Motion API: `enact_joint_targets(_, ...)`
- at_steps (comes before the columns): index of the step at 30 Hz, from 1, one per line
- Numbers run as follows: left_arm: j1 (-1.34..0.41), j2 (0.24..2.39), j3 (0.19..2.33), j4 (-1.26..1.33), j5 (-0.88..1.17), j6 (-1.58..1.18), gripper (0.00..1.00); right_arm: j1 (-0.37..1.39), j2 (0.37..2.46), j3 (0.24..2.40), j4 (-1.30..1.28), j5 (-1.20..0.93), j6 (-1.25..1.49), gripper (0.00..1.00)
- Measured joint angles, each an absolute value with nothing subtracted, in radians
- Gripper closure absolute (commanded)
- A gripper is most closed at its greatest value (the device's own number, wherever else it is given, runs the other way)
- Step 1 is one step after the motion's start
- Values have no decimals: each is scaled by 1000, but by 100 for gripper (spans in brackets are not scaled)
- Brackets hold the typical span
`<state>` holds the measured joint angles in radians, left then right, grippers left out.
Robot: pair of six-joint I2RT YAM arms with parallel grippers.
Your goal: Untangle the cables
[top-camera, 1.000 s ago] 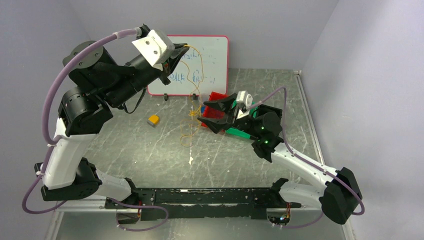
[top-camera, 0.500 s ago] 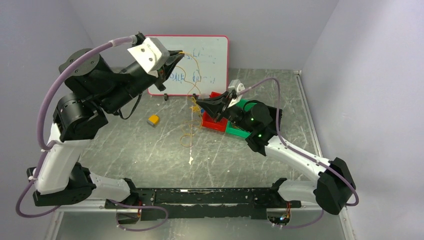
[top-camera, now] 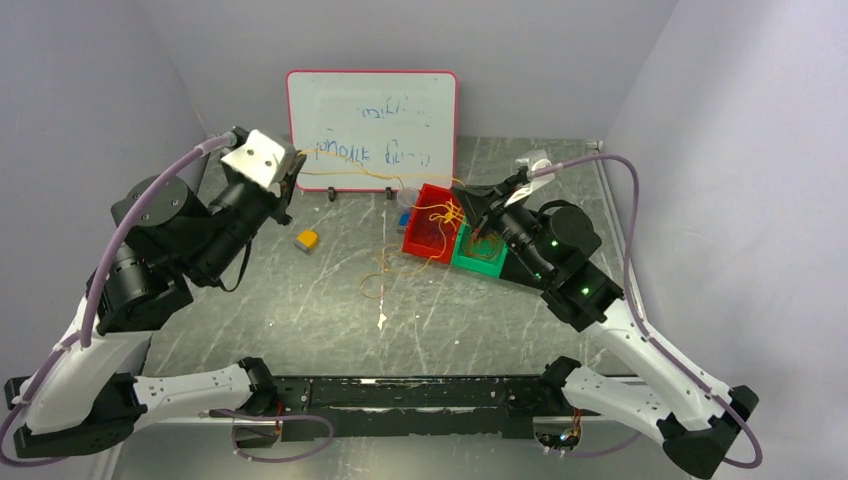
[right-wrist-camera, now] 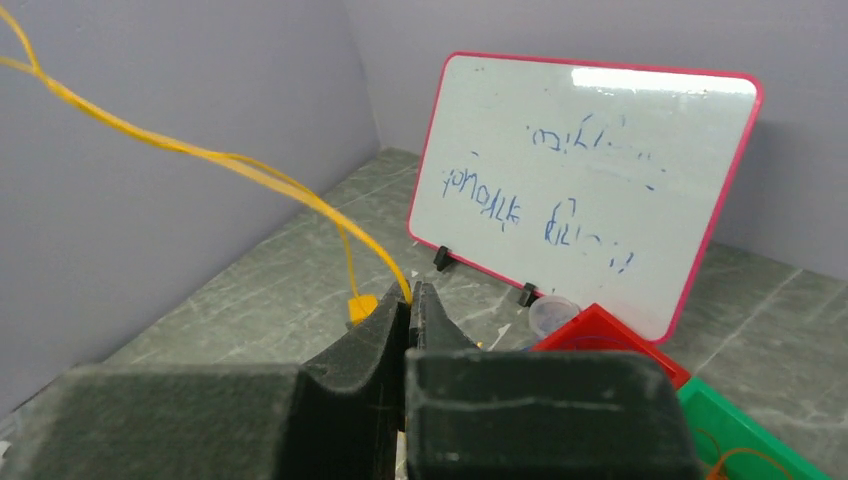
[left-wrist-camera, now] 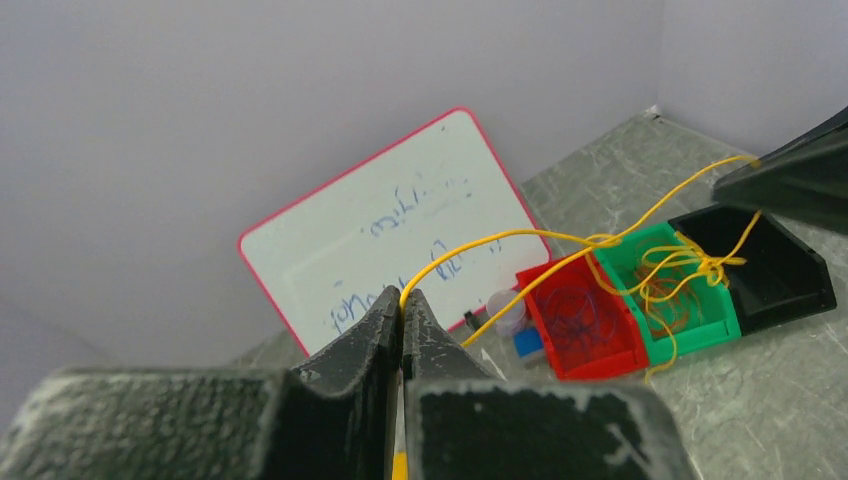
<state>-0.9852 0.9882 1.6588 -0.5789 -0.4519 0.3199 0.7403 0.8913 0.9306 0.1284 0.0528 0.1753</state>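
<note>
The cables are thin yellow and orange wires. One yellow strand (top-camera: 362, 177) runs taut in the air between my two grippers. A small knot of loops (top-camera: 441, 214) hangs over the red bin (top-camera: 424, 243), and loose loops (top-camera: 377, 277) trail on the table. My left gripper (top-camera: 299, 157) is raised in front of the whiteboard's lower left corner, shut on the strand (left-wrist-camera: 500, 238), which leaves its fingertips (left-wrist-camera: 402, 298). My right gripper (top-camera: 464, 197) is above the bins, shut on the other end (right-wrist-camera: 300, 195) at its tips (right-wrist-camera: 411, 291).
A whiteboard (top-camera: 372, 110) stands at the back. Red, green (top-camera: 478, 262) and black (left-wrist-camera: 790, 275) bins sit side by side right of centre. A small yellow block (top-camera: 307, 240) lies left of them, and a clear cup (top-camera: 405, 196) stands by the red bin. Walls close in on both sides.
My right gripper has shut on the cable and pulled back to the right. My left arm has swung down and left, and the strand between them has drawn out straighter.
</note>
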Motion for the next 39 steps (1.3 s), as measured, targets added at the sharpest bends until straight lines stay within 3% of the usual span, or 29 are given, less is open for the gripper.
enact_joint_targets(8, -987, 860, 1458, -563, -586, 220, 88, 741, 878, 1130, -112, 29, 171, 100)
enact_joint_targets(13, -987, 854, 1353, -573, -654, 144, 63, 740, 885, 1241, -188, -21, 174, 100)
enact_joint_targets(20, -987, 891, 1213, -574, -668, 10, 39, 739, 942, 1391, -241, -149, 199, 100)
enact_joint_targets(26, -987, 902, 1148, -555, -613, -72, 21, 739, 982, 1400, -306, -142, 222, 100)
enact_joint_targets(27, -987, 897, 1145, -549, -597, -81, 8, 739, 986, 1398, -320, -124, 229, 100)
enact_joint_targets(28, -987, 890, 1143, -544, -588, -86, 4, 739, 989, 1396, -329, -108, 236, 100)
enact_joint_targets(39, -987, 718, 1141, -493, -413, -93, 1, 739, 1044, 1380, -425, 89, 303, 100)
